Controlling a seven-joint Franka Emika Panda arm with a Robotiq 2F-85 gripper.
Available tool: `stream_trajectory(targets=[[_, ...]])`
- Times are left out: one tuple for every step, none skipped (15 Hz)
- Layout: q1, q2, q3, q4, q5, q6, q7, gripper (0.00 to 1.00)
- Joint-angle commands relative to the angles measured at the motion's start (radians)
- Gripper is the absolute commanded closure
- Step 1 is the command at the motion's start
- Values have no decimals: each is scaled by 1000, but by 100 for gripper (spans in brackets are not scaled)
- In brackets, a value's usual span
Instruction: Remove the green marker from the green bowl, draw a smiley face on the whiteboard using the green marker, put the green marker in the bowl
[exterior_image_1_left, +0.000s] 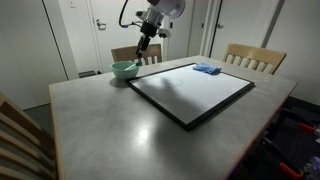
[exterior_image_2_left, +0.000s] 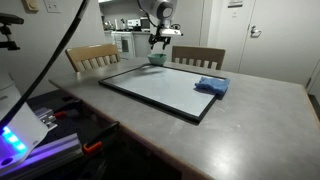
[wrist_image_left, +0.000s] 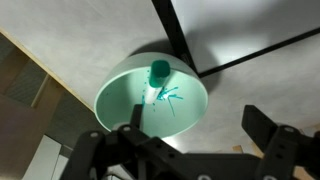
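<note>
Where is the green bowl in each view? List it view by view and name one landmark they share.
In an exterior view: the green bowl sits upper left of centre, just off the whiteboard's left corner.
In an exterior view: the green bowl is small at top centre, beyond the whiteboard's far edge.
Wrist view: the green bowl fills the centre, beside the whiteboard's framed corner.
Shared landmark: the whiteboard's black-framed corner nearest the bowl.

One bowl (exterior_image_1_left: 124, 70), marker (wrist_image_left: 158, 72), whiteboard (exterior_image_1_left: 190, 92); three chairs (exterior_image_1_left: 255, 57)
</note>
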Motion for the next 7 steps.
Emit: stream_trajectory(targets=[[1,-72,-20,-25,33,-147,10,0],[1,-79,-21,-21,37,-188,11,0],[4,-89,-25,-18,40,-230,19,0],[7,-94,-31,-14,42,-259,26,0],[15,-116,-32,-36,49,-278,35,0],[14,-119,-30,-37,56,-290,29,0],[13,-121,-27,-33,65,-309,22,0]])
